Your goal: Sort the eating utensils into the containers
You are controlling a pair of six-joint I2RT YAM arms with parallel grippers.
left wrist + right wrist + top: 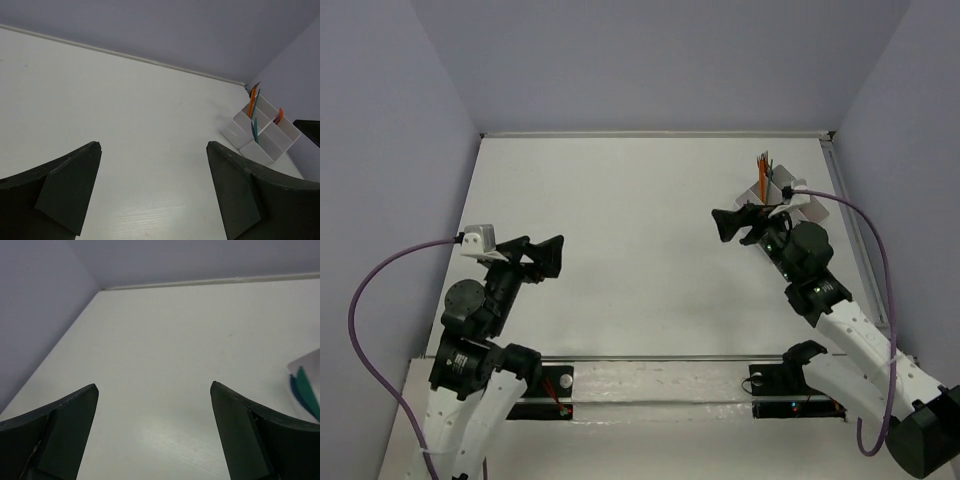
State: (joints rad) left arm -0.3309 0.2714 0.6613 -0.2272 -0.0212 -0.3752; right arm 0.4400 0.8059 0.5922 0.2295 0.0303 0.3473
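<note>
Left gripper (153, 160) and right gripper (154, 400) gape wide, empty; utensils (251, 103) stand in the tray (234, 132) at the table's (620, 210) far-right corner.

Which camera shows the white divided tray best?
The left wrist view: the white tray shows whole, its compartments and utensils visible. The top view shows it small, partly behind the right gripper; the right wrist view catches only a corner.
</note>
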